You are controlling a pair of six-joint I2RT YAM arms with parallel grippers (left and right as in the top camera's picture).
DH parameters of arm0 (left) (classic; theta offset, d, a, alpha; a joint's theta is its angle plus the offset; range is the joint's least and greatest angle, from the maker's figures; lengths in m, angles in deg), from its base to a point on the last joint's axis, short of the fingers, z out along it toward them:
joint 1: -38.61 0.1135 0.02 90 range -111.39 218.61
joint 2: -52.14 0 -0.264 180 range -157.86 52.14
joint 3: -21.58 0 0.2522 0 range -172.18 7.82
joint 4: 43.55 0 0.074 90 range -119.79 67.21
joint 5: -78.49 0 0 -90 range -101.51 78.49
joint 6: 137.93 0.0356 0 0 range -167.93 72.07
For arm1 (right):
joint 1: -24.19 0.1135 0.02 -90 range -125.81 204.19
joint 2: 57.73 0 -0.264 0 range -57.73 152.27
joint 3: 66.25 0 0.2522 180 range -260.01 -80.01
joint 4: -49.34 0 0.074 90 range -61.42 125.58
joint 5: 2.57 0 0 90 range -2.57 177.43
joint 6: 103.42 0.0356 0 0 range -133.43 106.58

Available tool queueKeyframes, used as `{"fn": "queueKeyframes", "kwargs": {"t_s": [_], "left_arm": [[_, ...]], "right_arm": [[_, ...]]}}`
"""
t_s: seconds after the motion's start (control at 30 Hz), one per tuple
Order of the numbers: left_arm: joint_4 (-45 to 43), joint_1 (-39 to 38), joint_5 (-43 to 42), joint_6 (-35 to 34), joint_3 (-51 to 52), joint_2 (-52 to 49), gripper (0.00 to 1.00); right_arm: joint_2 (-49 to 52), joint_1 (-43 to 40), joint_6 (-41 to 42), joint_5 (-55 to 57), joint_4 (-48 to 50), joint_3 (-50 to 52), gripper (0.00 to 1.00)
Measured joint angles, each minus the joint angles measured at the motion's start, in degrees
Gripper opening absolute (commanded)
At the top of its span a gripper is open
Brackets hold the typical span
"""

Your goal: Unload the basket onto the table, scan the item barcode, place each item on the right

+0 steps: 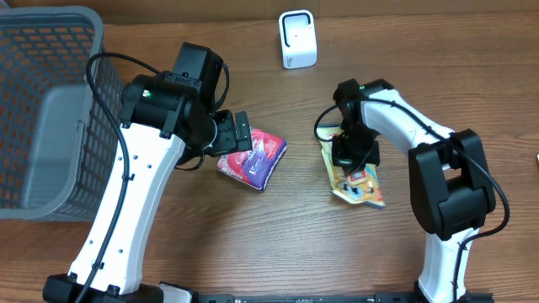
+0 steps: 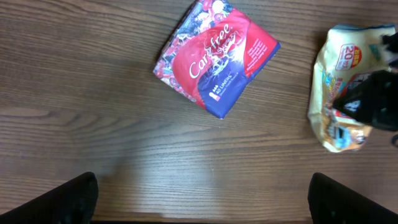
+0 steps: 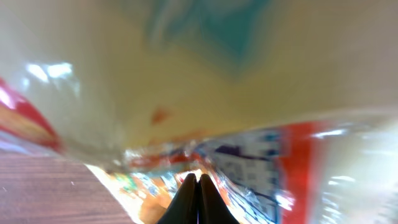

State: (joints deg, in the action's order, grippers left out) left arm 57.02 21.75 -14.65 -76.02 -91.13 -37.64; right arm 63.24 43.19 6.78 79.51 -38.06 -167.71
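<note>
Right of the basket lies the red packet.

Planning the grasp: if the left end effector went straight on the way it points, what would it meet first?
Probably the bare table, just short of the red Carefree pack; the left end effector is open over wood. Depth is unclear.

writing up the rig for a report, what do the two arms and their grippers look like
The left arm and right arm have smooth white shells, boxy black joint housings, loose black cables looping alongside, a small green light on each. The left gripper and right gripper are all black; the right's fingers taper to thin points.
</note>
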Motion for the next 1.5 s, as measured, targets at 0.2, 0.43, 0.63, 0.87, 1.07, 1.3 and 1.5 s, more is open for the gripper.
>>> {"fn": "queueKeyframes", "kwargs": {"t_s": [0.2, 0.43, 0.63, 0.87, 1.07, 1.3, 1.5], "left_arm": [[0.0, 0.0, 0.0, 0.0, 0.0, 0.0, 1.00], [0.0, 0.0, 0.0, 0.0, 0.0, 0.0, 1.00], [0.0, 0.0, 0.0, 0.0, 0.0, 0.0, 1.00], [0.0, 0.0, 0.0, 0.0, 0.0, 0.0, 1.00], [0.0, 0.0, 0.0, 0.0, 0.0, 0.0, 1.00], [0.0, 0.0, 0.0, 0.0, 0.0, 0.0, 1.00], [0.0, 0.0, 0.0, 0.0, 0.0, 0.0, 1.00]], "right_arm": [[0.9, -8.0, 0.2, 5.5, -10.5, -20.7, 0.31], [0.9, -9.6, -11.0, 0.0, -8.0, -21.6, 0.86], [0.9, 5.9, -12.7, 9.9, 2.0, -20.2, 1.00], [1.7, 12.8, -7.6, 25.9, 6.3, -16.2, 1.00], [2.6, 12.8, -6.0, 29.3, 9.0, -10.1, 1.00], [3.3, 12.8, -5.5, 31.9, 14.1, -3.8, 0.54], [3.3, 11.8, -3.0, 35.5, 13.5, -3.3, 0.04]]}}
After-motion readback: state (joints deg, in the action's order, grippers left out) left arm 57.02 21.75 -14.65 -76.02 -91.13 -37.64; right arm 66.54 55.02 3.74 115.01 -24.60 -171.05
